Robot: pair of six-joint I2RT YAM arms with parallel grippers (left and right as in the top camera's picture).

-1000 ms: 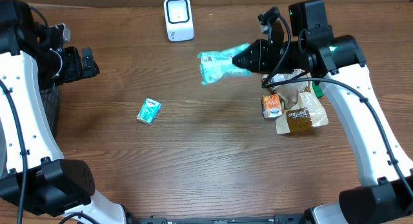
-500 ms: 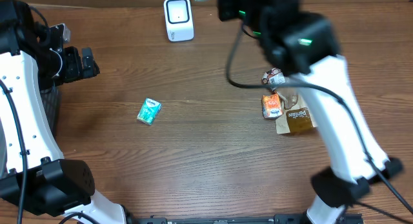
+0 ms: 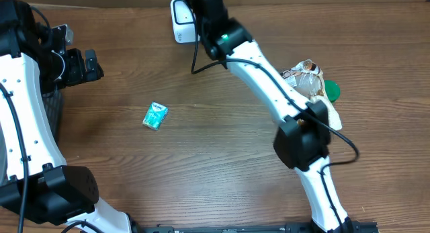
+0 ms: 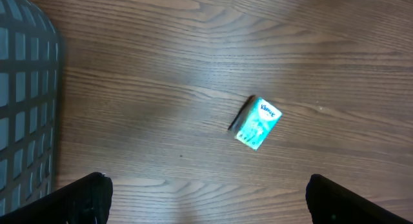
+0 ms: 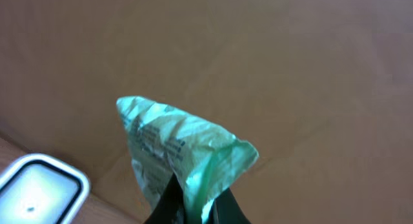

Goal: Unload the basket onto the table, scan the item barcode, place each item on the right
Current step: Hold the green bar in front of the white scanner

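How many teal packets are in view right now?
2. One teal packet lies loose on the table; the other is pinched in the right claw near the scanner. The arm may hide more.

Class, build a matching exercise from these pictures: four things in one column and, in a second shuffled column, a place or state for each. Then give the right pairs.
Things:
1 green packet
2 tissue pack
3 scanner
4 left tool

Places or states:
A white, at the back of the table
B open and empty
C pinched in the right tool
D lying flat, nothing touching it

Pairs: 1-C; 2-D; 3-A; 4-B
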